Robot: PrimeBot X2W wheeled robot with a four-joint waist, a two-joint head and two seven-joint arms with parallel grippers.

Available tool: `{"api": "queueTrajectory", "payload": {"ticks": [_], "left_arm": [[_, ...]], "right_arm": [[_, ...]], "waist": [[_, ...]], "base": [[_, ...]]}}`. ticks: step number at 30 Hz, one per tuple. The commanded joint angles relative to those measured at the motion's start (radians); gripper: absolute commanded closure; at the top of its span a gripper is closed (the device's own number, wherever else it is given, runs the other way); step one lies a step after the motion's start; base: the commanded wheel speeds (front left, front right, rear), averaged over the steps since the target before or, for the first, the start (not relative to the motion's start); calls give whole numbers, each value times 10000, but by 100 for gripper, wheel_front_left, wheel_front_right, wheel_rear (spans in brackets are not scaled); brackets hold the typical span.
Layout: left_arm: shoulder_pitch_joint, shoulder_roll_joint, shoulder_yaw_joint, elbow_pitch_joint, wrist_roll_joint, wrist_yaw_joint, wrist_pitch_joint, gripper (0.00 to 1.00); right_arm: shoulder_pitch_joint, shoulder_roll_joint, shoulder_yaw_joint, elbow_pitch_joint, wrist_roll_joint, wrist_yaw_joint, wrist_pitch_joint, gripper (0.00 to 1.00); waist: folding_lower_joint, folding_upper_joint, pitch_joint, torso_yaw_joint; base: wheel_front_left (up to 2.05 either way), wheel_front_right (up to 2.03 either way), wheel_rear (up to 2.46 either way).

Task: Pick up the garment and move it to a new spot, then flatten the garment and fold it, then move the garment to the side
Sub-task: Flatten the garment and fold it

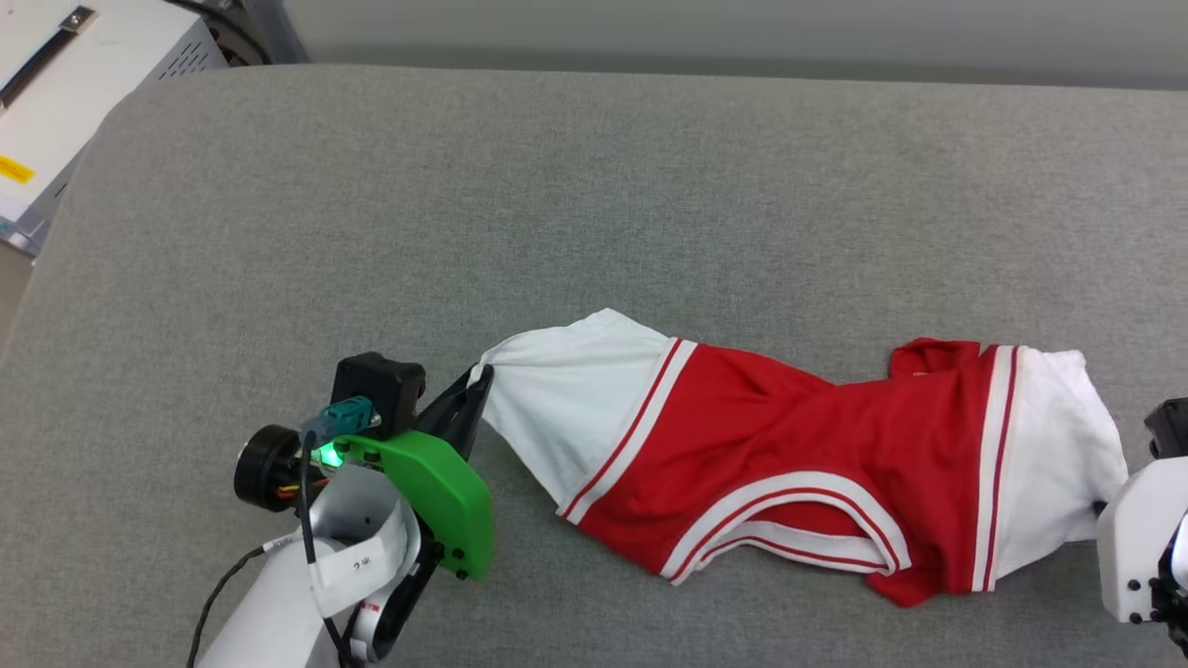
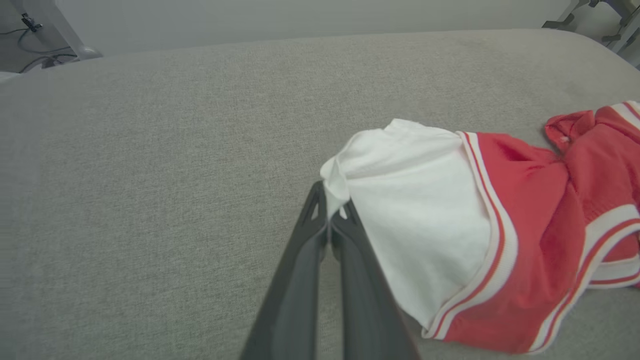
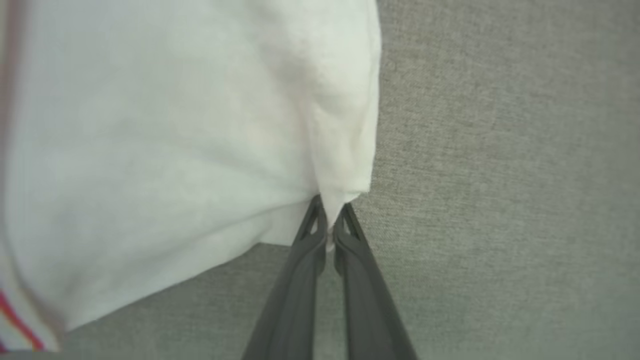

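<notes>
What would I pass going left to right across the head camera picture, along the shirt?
left gripper, pinching a sleeve tip → garment: white sleeve, then red middle, then other white sleeve → right gripper, pinching that sleeve's end.

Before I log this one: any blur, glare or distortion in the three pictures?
Head view: even light, sharp, no glare on the garment. Left wrist view: grey surface's far edge bows, wide-angle. Right wrist view: white sleeve close, soft, washed-out above the right gripper.
</notes>
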Motion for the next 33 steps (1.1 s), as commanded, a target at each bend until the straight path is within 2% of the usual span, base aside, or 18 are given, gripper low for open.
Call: {"api": "queueTrajectory", "payload": {"ticks": [1,6,10,18,25,33], "left_arm": [[39,145,107,-85,9,86,-71,100],[177,346,478,-556,-242,214,-51,100],[171,697,644,-1006,-274,238,276,100],[-340,1314,1091,-1897,-695,98,1129,100],[-1289,1848,1565,-2543,-914,29,1820,100],[-2613,2196,2198,-2821,-1387,-17,2341,100]], "right_arm": [[121,-97,-123,-232,205,-6,100,100],[14,-310,-473,-1518,1407,-6,681,100],[-208,-745,-798,-2148,2168,-6,1241,100],[-1564,-803,-1506,-3082,3283,-6,1686,100],[-3320,-944,-1456,-3132,3369,-6,1568,100],[-5279,-1075,-941,-2442,3214,-6,943,100]], "waist": [[0,119,-481,-145],[0,119,-1178,-327],[0,119,-1561,-415],[0,119,-1932,-507],[0,119,-1971,-501],[0,119,-1698,-460]], "base": [[0,0,0],[0,0,0],[0,0,0],[0,0,0],[0,0,0],[0,0,0]]}}
